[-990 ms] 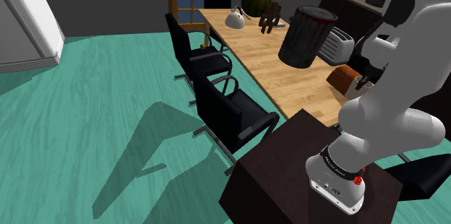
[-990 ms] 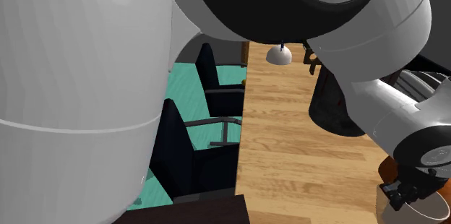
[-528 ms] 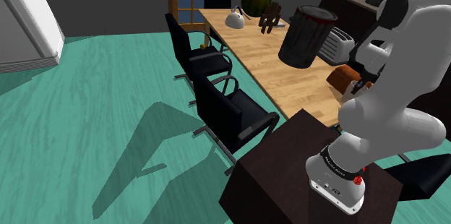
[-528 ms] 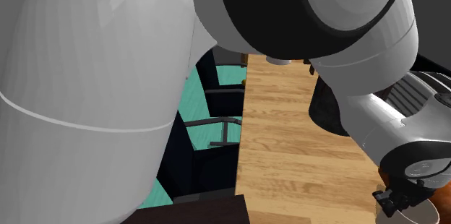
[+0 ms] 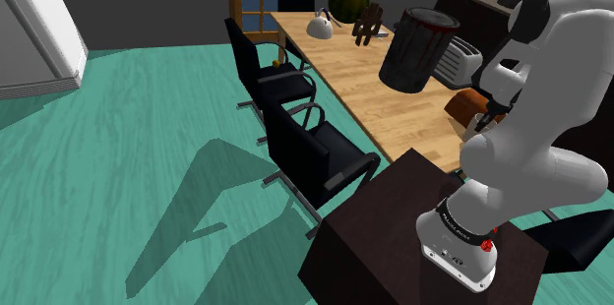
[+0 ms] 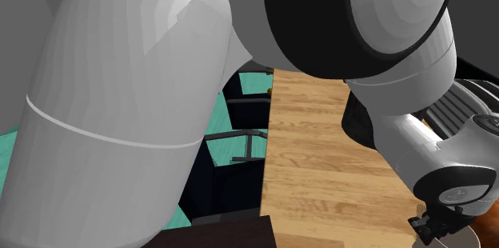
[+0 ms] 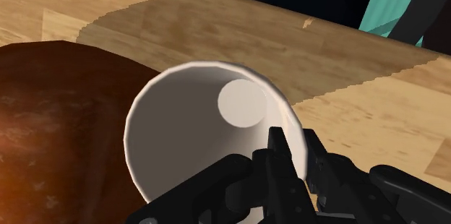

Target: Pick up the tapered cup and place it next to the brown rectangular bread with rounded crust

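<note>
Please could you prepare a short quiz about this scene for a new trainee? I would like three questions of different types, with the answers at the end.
1. True or false: the gripper clasps the white cup by its rim.
2. What lies right beside the cup? A) a plate B) the brown bread C) a bottle
3. Which material does the table show?
Key: 1 true; 2 B; 3 wood.
</note>
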Robot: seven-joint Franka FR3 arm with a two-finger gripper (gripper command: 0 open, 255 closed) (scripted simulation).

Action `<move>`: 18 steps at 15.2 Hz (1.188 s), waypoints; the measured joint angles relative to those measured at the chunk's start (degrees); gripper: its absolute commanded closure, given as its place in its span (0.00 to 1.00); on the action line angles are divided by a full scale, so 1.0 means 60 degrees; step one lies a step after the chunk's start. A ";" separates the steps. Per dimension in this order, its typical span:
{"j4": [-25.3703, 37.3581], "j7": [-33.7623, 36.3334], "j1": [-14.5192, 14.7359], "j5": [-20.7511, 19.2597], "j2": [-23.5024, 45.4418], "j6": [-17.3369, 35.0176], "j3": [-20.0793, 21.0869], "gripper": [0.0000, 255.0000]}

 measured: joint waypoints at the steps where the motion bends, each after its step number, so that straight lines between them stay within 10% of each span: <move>1: 0.0001 -0.0001 -0.0002 0.0002 0.0002 0.0002 0.0002 1.00; 2: 0.0002 -0.0002 -0.0003 0.0002 0.0003 0.0003 0.0002 1.00; 3: 0.0001 -0.0003 -0.0003 0.0003 0.0004 0.0004 0.0003 0.00; 18: -0.0333 0.0485 0.0614 -0.0713 -0.1073 -0.0707 -0.0698 0.00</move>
